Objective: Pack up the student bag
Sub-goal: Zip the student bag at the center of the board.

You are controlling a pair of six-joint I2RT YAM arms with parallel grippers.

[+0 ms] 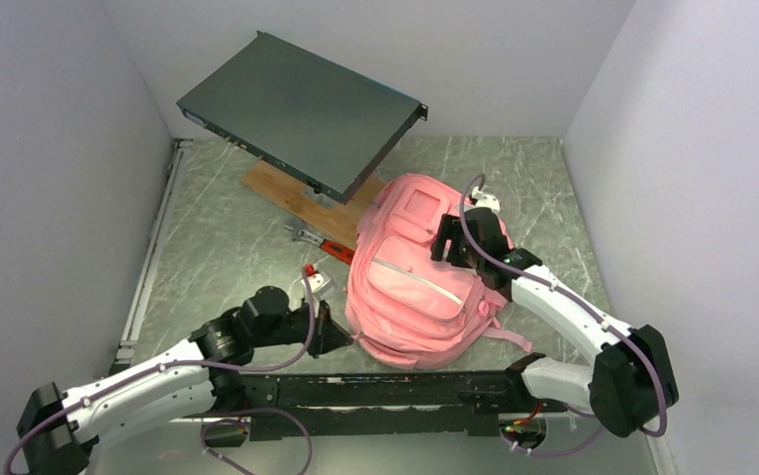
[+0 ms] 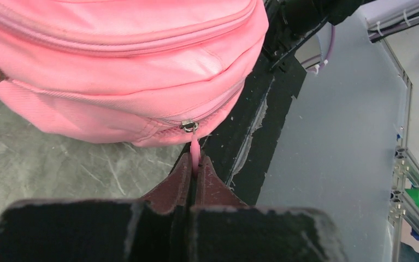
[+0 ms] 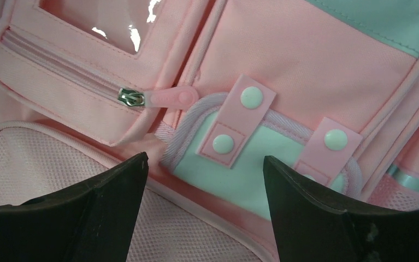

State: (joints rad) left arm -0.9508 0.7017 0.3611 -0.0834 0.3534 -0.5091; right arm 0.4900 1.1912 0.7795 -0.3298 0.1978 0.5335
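The student bag (image 1: 420,272) is a soft pink backpack lying flat in the middle of the table. My left gripper (image 1: 335,336) is at its near left corner. In the left wrist view the left gripper (image 2: 196,162) is shut on the thin pink zip pull (image 2: 195,147), which hangs from a metal slider (image 2: 189,126) on the bag (image 2: 114,65). My right gripper (image 1: 447,242) hovers over the bag's upper right part. In the right wrist view the right gripper (image 3: 204,161) stands open over a mint panel (image 3: 234,169) with pink snap tabs (image 3: 240,117), holding nothing.
A dark flat metal box (image 1: 301,111) leans at the back over a wooden board (image 1: 296,193). A red-handled tool (image 1: 324,245) lies left of the bag. A black rail (image 1: 405,388) runs along the near edge. Walls enclose three sides.
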